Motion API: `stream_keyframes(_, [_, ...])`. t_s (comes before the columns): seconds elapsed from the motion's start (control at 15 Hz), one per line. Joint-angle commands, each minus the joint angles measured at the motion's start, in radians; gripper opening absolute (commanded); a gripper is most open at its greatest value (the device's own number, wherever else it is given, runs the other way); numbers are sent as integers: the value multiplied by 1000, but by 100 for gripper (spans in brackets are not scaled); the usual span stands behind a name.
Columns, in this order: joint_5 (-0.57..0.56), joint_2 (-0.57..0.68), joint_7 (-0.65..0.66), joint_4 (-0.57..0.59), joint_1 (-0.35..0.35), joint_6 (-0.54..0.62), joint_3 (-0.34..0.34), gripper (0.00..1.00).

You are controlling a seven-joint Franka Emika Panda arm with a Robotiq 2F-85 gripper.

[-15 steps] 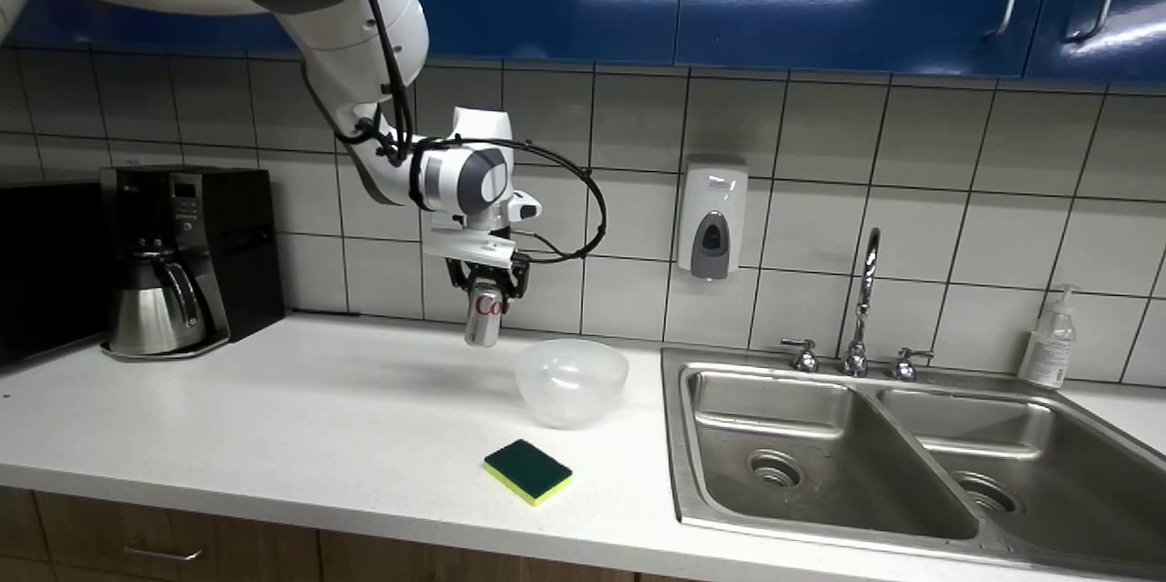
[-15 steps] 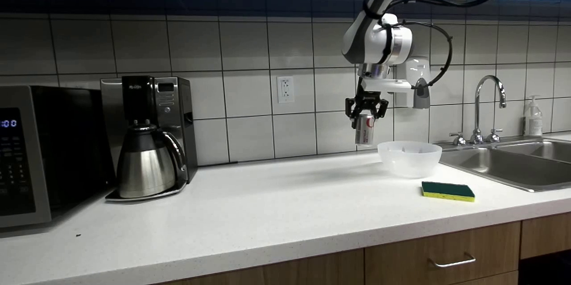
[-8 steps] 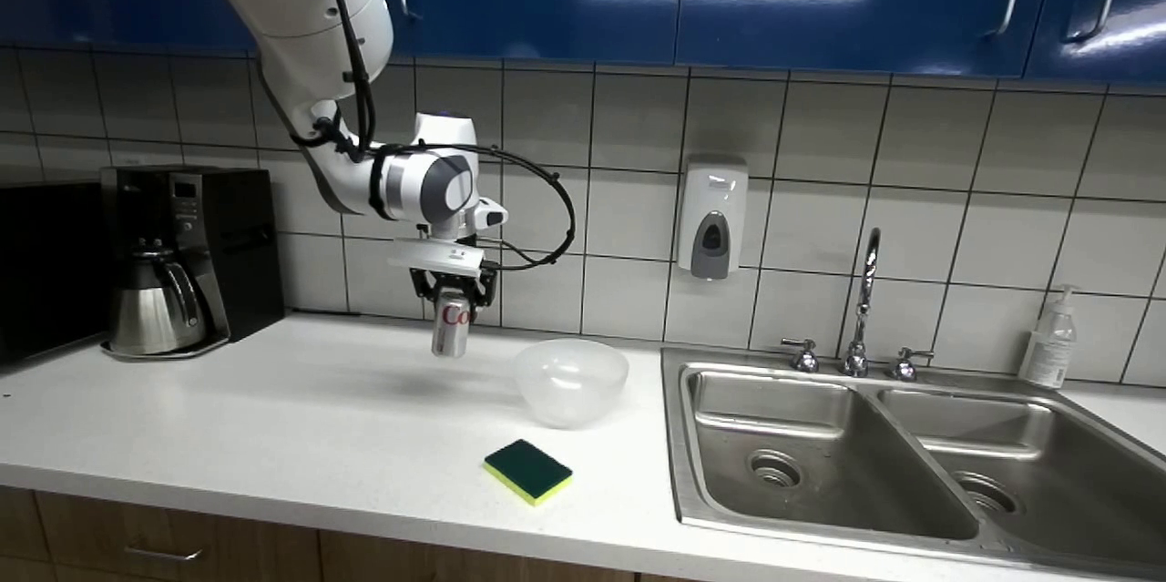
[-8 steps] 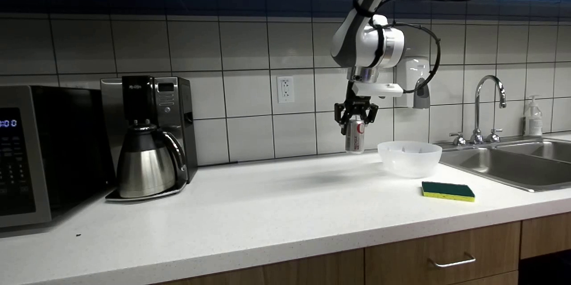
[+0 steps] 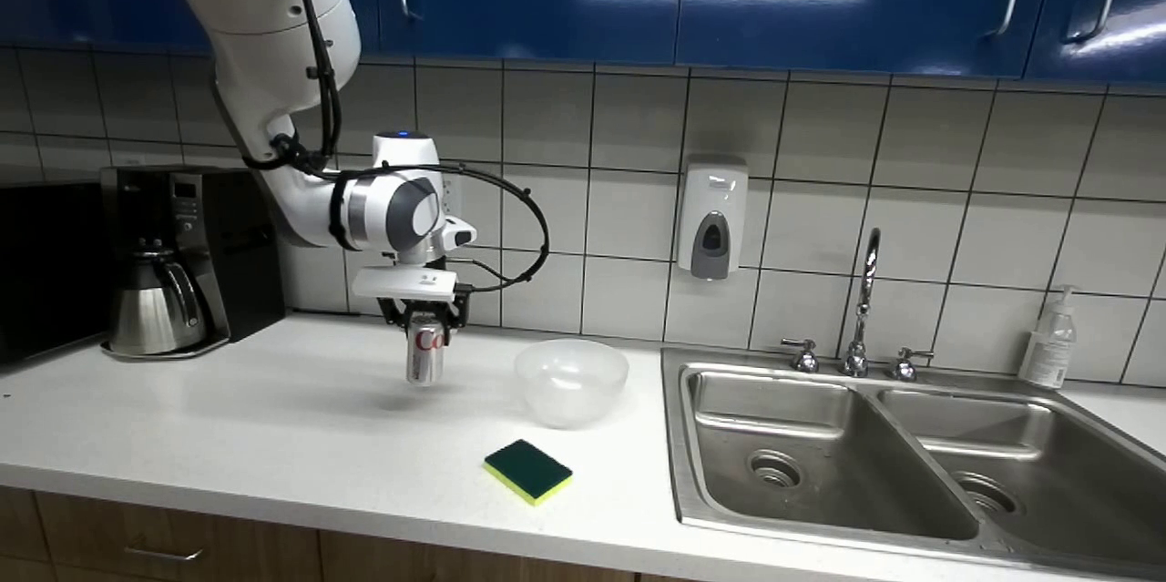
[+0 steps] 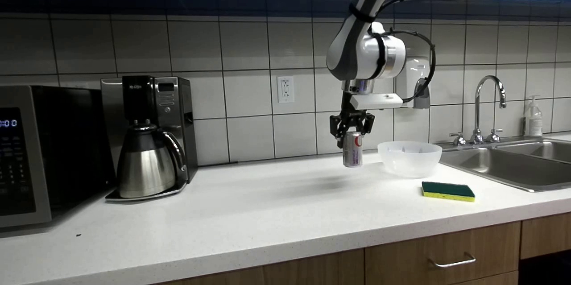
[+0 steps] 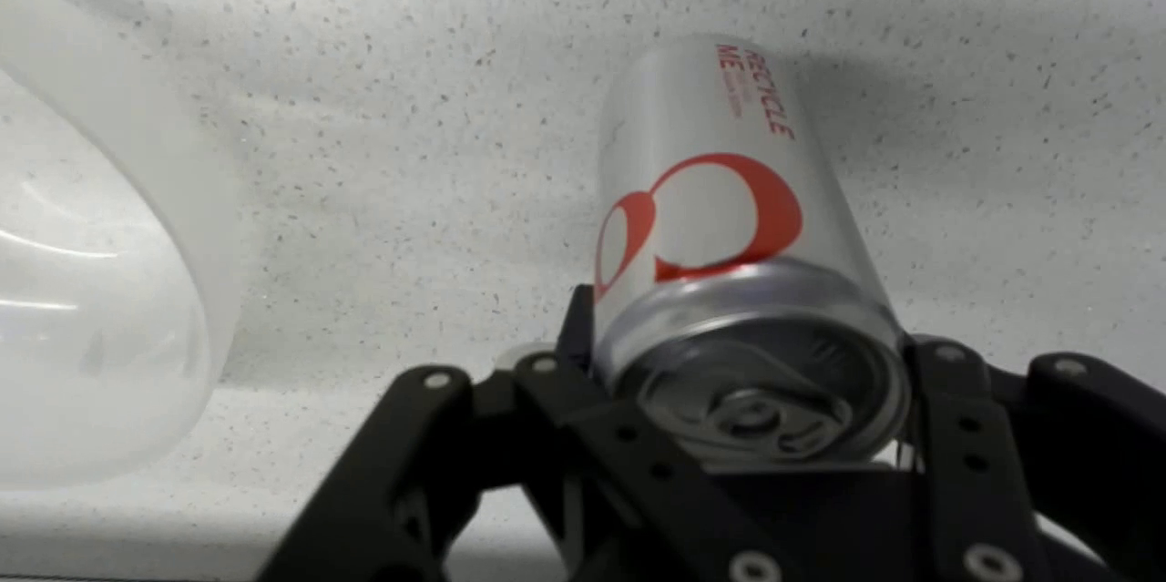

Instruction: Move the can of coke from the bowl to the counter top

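Clearly red-lettered can [image 7: 740, 240], "RECYCLE ME", held aloft

The can [image 7: 710, 209] is smooth, shiny metal. The bowl [image 6: 409, 161] looks like cloudy plastic, slick and partly see-through. The counter [image 6: 267, 213] is smooth, low in sheen and finely speckled. The sink [image 5: 917, 447] is satin steel, the tap [image 5: 862, 313] mirror-bright chrome. The cupboards [image 5: 547, 8] are high-gloss, the tiles [image 5: 638, 209] smooth with a soft sheen, the drawers [image 6: 410, 254] matt wood grain. The sponge [image 6: 447, 189] looks rough on top, the claw [image 7: 747, 354] matt.
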Motion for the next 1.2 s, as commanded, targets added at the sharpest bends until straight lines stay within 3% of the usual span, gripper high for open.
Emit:
stream_keyframes(0.0, [-50,-62,-8,-109,18,68,-19,37])
stream_keyframes(1.13, [-126,-74,-10,-261,18,182,-43,37])
